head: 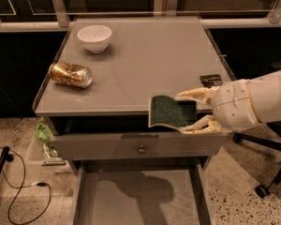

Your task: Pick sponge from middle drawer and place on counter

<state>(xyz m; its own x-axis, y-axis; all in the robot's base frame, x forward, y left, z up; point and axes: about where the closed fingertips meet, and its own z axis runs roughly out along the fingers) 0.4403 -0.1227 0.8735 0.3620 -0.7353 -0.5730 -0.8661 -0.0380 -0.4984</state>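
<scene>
Hiding most of the black snack wrapper (210,80), the gripper (180,114) reaches in from the right, its arm cut off at the frame edge. Its two pale fingers pinch the sponge (171,110), one along the upper edge and one along the lower, with the green face towards the camera. The sponge overlaps the front rim of the counter (145,60), above the knobbed drawer (107,146). The middle drawer (136,200) stands open below, its near end cropped. A white bowl (94,37) and a tipped gold can (70,74) rest on the counter's left side.

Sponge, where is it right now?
In the camera view, right of centre, the sponge is held by the gripper at the front edge of the counter, above the open middle drawer, near the black wrapper.
</scene>
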